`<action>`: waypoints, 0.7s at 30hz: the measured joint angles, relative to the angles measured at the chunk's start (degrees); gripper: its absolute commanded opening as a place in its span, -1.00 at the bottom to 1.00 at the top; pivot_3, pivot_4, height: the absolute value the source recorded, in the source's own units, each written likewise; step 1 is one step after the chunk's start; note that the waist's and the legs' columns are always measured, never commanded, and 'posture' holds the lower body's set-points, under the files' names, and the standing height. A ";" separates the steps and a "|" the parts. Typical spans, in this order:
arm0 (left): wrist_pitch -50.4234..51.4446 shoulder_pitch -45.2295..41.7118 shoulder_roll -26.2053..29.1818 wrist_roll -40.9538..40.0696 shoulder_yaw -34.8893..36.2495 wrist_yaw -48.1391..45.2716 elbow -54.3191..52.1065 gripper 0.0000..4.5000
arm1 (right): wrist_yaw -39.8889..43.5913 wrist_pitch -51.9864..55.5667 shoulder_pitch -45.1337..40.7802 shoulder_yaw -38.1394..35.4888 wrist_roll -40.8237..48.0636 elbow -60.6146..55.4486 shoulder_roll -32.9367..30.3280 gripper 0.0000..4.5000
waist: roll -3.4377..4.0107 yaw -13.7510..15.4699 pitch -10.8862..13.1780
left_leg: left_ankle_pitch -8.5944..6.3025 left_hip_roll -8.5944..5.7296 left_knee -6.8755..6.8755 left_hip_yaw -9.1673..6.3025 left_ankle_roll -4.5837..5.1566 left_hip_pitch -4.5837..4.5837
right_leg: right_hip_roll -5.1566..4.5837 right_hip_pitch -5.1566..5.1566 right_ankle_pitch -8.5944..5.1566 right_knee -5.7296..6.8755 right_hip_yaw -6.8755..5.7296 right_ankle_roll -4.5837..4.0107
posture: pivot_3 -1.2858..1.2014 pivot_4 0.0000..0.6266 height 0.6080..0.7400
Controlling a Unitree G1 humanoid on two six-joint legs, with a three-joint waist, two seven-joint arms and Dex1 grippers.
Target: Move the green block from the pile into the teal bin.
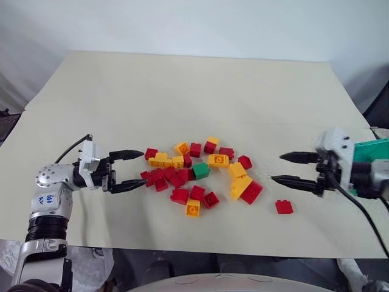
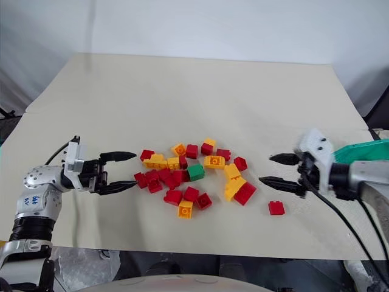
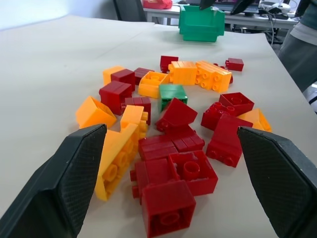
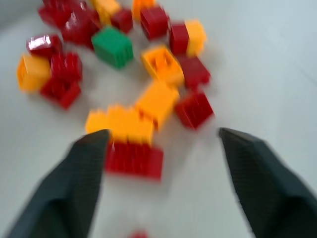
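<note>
Green block (image 1: 201, 171) amid the pile (image 1: 197, 176) on cream table (image 1: 182, 91), white wall (image 1: 182, 24) behind, both claws wide, empty.

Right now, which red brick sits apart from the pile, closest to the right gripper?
The lone red brick, just below the open right gripper, clear of the pile; every other red one is clustered there.

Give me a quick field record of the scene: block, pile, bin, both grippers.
green block: in the pile, among red and yellow bricks, not held
teal bin: at the table's right edge, behind the right arm
left gripper: open, empty, at the pile's left edge
right gripper: open, empty, right of the pile
stray red brick: alone, near the right gripper
</note>
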 measured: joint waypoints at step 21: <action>0.17 6.12 0.17 -0.55 2.95 3.02 -5.28 1.00 | 1.45 7.92 -44.94 47.67 -15.58 18.07 19.90 0.98 | 0.05 -0.13 0.03 | 0.04 0.05 0.09 -0.07 -0.08 -0.42 | -0.19 -0.87 -0.01 0.57 0.11 -0.03 | 0.03 -0.52 1.00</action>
